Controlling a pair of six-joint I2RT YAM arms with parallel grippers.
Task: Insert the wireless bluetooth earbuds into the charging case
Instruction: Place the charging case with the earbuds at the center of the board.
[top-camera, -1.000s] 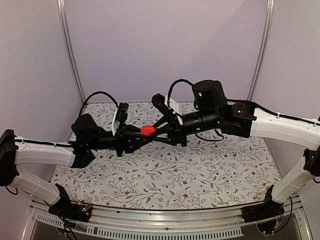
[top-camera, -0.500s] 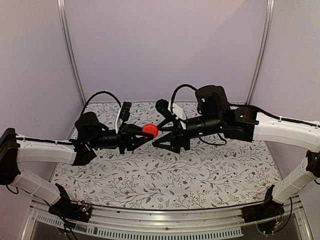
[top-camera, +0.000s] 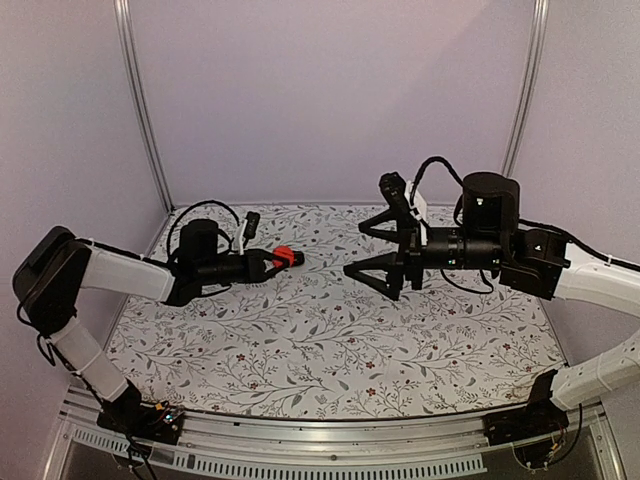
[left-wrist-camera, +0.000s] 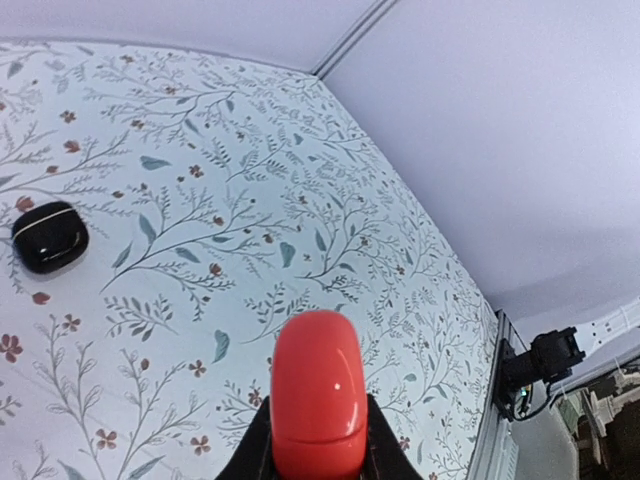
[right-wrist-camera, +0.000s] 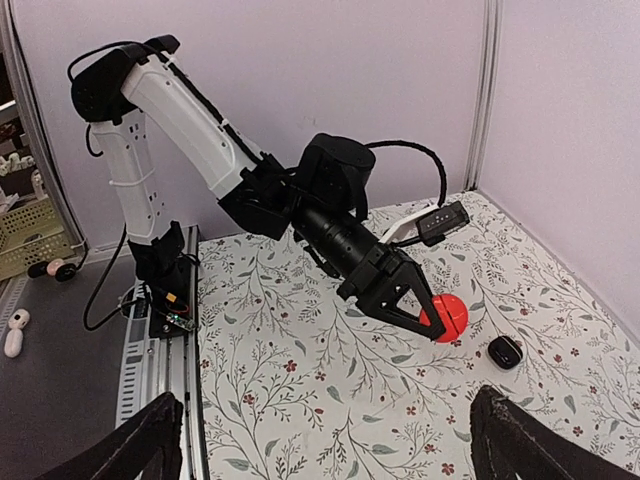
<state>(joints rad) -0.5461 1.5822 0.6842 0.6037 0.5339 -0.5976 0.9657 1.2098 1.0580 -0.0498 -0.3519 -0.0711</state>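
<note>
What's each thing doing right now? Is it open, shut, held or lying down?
Left fingers: shut on the red case.
Red case: held up off the table, no open lid showing.
Right fingers: wide open, holding nothing.
Black case: shut, lying on the table.

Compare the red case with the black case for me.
The red case is clamped in the shut left hand above the table; the black case lies free on it. The black case shows a pale seam line; the red case shows none here. Both are glossy, rounded pebbles.
</note>
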